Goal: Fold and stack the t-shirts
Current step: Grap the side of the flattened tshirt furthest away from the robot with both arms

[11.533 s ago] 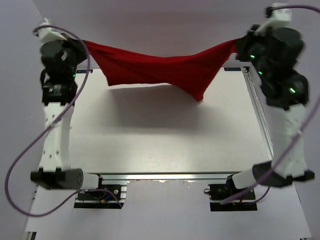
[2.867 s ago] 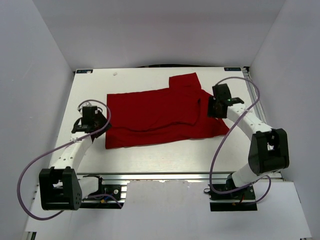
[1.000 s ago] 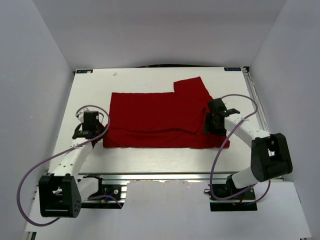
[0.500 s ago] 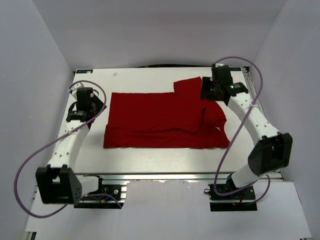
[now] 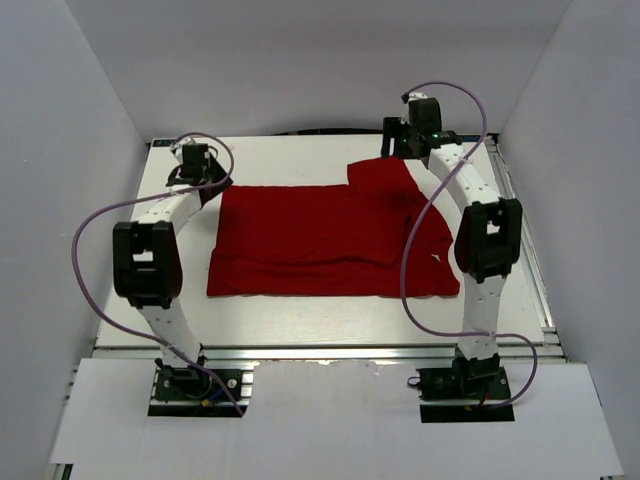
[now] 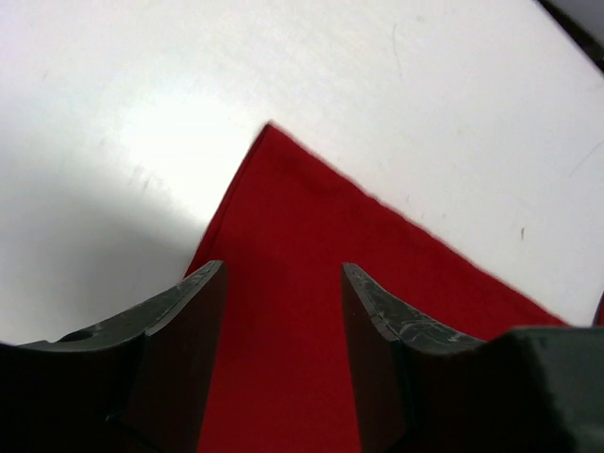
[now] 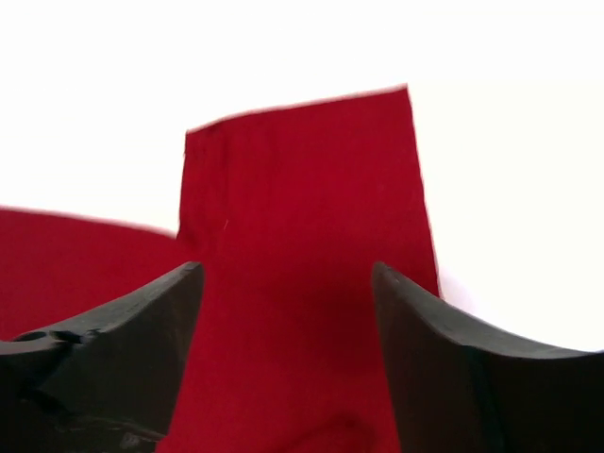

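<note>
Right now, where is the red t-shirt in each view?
Top external: t-shirt flat in the middle of the table.
Left wrist: its corner at centre, ahead of the open left pincer.
Right wrist: its sleeve at centre, ahead of the open right pincer.
Shared landmark: the white table.

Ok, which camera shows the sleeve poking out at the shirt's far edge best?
Right wrist: the sleeve fills the frame, both far corners and hem clear, between the open right gripper. Top external shows it small, next to that gripper, on the whole t-shirt. Left wrist shows only the t-shirt's far left corner, no sleeve.
</note>
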You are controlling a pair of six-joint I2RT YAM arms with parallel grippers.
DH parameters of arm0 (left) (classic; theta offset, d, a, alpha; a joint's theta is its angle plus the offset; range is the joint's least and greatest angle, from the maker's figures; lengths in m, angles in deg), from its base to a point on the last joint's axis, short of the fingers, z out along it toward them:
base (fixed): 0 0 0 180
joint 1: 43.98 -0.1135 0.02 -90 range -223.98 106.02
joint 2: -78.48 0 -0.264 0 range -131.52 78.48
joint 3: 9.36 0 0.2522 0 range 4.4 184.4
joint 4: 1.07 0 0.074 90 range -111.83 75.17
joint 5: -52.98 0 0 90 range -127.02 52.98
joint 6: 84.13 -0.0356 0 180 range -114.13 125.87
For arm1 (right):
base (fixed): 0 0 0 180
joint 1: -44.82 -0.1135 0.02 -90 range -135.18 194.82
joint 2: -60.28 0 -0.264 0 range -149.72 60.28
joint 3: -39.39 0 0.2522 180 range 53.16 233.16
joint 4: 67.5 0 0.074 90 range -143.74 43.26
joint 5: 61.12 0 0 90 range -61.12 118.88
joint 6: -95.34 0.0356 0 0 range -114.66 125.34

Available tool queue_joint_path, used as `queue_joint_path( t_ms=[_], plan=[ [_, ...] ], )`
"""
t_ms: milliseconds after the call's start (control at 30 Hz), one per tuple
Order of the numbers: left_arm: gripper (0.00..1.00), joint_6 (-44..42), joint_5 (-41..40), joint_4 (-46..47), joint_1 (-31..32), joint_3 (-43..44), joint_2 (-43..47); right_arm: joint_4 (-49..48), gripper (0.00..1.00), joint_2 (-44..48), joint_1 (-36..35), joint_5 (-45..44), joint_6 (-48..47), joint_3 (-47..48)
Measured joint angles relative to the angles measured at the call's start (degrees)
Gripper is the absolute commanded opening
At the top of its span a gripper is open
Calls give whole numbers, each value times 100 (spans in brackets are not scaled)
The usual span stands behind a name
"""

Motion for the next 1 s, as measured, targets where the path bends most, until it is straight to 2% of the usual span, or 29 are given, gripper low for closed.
queue_joint_path(
  t_ms=[67, 167, 300, 667, 867, 1000],
  plan=[
    [63, -22, 11, 175, 0, 203, -282, -142, 85, -315, 83, 98, -22, 282],
    [63, -46, 7, 358, 0, 584, -706, -282, 88, -872, 192, 284, -48, 907],
    [61, -103, -55, 542, 0, 994, -1217, -483, 83, -1565, 328, 492, -50, 1598],
    [60, -179, -297, 599, -35, 1515, -2282, -894, 89, -2472, 658, 1038, 76, 1851],
    [60, -190, -284, 796, -94, 1733, -2490, -1097, 89, -2986, 778, 1193, 243, 2103],
    [54, -168, -258, 887, -103, 1735, -2527, -1239, 89, -3189, 844, 1375, 402, 2264]
  ],
)
